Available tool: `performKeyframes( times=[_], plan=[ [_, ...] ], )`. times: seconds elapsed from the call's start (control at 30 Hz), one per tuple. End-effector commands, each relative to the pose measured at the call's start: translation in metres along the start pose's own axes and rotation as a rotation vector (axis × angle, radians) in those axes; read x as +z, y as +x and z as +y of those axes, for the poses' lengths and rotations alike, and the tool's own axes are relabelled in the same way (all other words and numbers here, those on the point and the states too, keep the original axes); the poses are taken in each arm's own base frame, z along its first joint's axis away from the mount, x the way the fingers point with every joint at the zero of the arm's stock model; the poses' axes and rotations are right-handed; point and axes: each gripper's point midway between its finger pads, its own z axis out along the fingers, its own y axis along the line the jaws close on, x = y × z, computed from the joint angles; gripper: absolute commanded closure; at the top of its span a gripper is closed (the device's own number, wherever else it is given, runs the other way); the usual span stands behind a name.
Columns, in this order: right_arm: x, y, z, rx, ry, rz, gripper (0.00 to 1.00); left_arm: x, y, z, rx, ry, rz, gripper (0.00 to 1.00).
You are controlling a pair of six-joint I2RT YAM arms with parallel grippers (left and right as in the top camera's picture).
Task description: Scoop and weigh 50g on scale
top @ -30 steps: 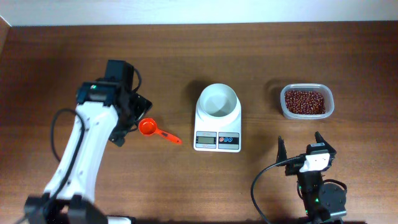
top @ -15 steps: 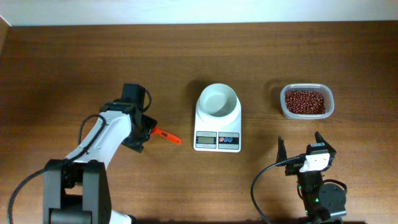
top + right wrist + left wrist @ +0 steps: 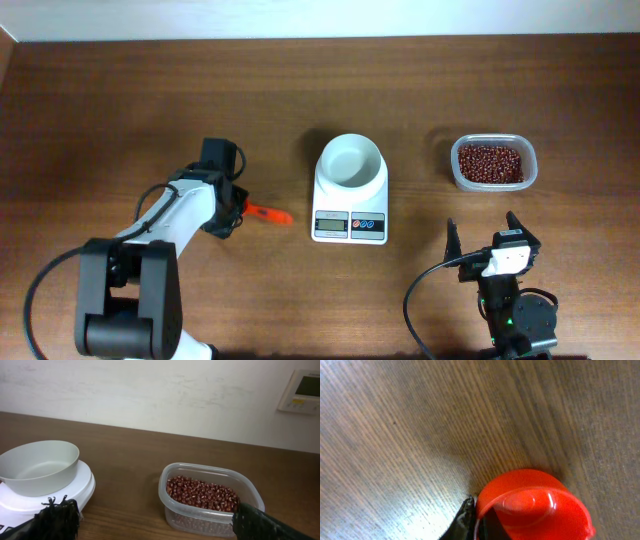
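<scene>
My left gripper [image 3: 236, 207] is down on the table and shut on the red scoop [image 3: 268, 212]; only the scoop's handle pokes out to its right. In the left wrist view a dark finger [image 3: 464, 519] presses against the rim of the scoop's cup [image 3: 535, 505], pinching its wall. The white scale [image 3: 350, 207] carries an empty white bowl [image 3: 351, 162] right of the scoop. My right gripper [image 3: 481, 226] rests open near the front edge, nothing between its fingers. Its wrist view shows the bowl [image 3: 39, 467] on the scale [image 3: 82, 487] at the left.
A clear plastic tub of red-brown beans [image 3: 491, 163] stands right of the scale, just behind the right gripper, and shows as the tub [image 3: 206, 496] in the right wrist view. A pale wall runs along the far table edge.
The left arm dropped down over the scoop's cup and its jaws closed on it. The scoop's handle swung a little towards level. The right arm stayed still.
</scene>
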Motion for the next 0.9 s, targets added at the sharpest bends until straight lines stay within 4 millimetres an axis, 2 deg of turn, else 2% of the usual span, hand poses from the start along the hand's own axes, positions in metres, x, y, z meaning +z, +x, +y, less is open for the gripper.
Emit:
performKeyframes(
  times=[0.0,0.07,0.23,0.33,0.4,0.63,0.73,0.87],
  plan=[
    [0.000,0.003,-0.003,0.004,0.019,0.007,0.01,0.007,0.002,0.010,-0.007,-0.036,0.013,1.00],
    [0.000,0.003,-0.003,0.004,0.019,0.007,0.01,-0.004,-0.001,0.007,0.003,0.000,0.031,1.00],
    [0.000,0.003,-0.003,0.004,0.019,0.007,0.01,-0.054,-0.002,0.007,0.063,0.105,0.030,1.00],
    [0.000,0.003,-0.003,0.004,0.018,0.007,0.01,-0.077,0.005,0.007,0.187,0.167,0.042,1.00],
    [0.000,0.003,-0.003,0.004,0.019,0.007,0.01,-0.082,0.010,0.013,0.253,0.162,0.060,1.00],
    [0.000,0.003,-0.003,0.004,0.019,0.007,0.01,-0.081,0.020,0.037,0.262,0.074,0.111,1.00],
    [0.000,0.003,-0.003,0.004,0.019,0.007,0.01,-0.087,0.027,0.034,0.262,0.109,0.142,1.00],
    [0.000,0.003,-0.001,0.008,0.007,0.006,0.01,-0.104,0.025,0.032,0.262,0.167,0.110,1.00]
  ],
)
